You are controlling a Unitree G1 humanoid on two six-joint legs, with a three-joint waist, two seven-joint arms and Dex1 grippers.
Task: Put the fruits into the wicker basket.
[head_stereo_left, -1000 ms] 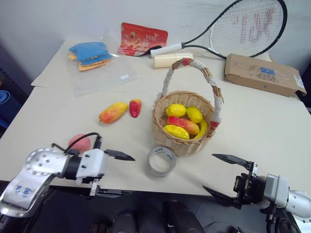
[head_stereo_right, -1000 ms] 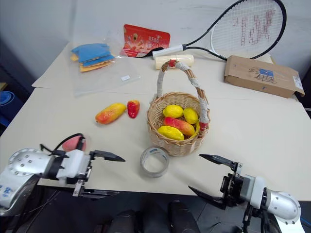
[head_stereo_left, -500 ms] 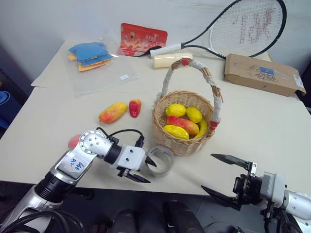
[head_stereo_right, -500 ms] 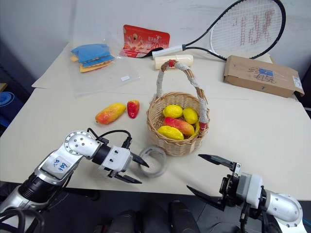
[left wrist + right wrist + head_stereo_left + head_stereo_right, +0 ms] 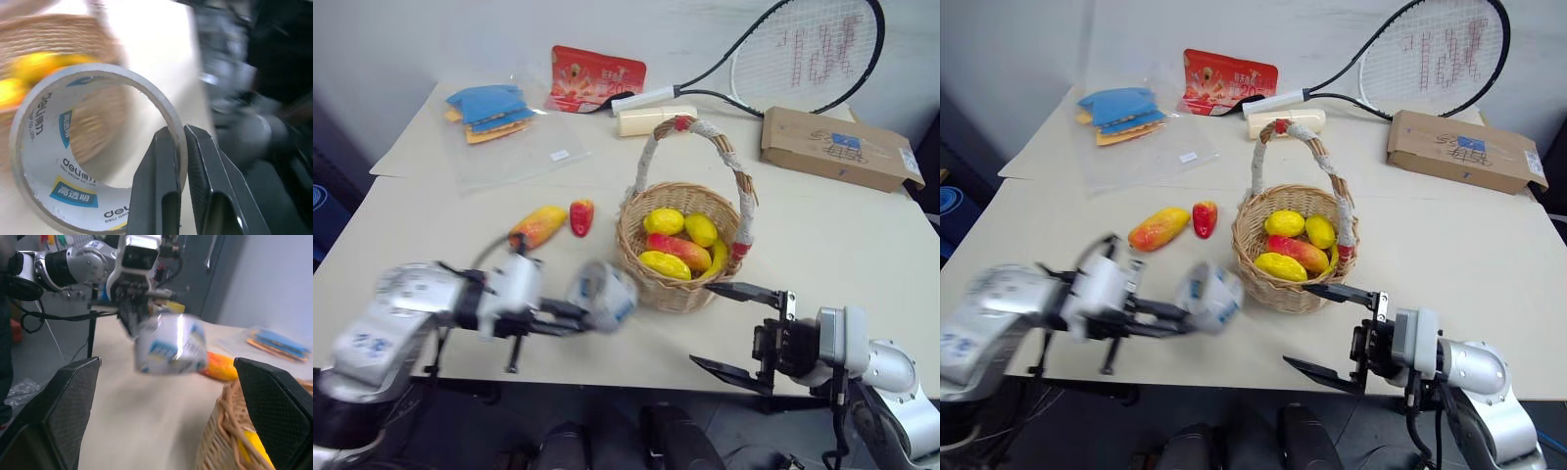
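Left gripper [image 5: 178,142] pinching tape roll [image 5: 603,295] wall beside wicker basket [image 5: 680,257]; right gripper [image 5: 736,328] gaping, empty. Wrist close-up: roll's printed inside.

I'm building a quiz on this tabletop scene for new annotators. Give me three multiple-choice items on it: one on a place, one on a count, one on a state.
1. Where does the cardboard box lie?
A. Inside the wicker basket
B. On the table beside the racket head
C. On the plastic bag

2. How many fruits lie on the table outside the wicker basket?
A. Three
B. Five
C. None

3. What is the left gripper doing?
A. Standing open over the basket
B. Closed on a mango
C. Closed on the wall of the tape roll

Answers: 1 B, the box sits by the racket at the table's far edge. 2 A, a mango, a small red fruit and a peach lie left of the basket. 3 C, the wrist view shows its fingers pinching the roll's rim.
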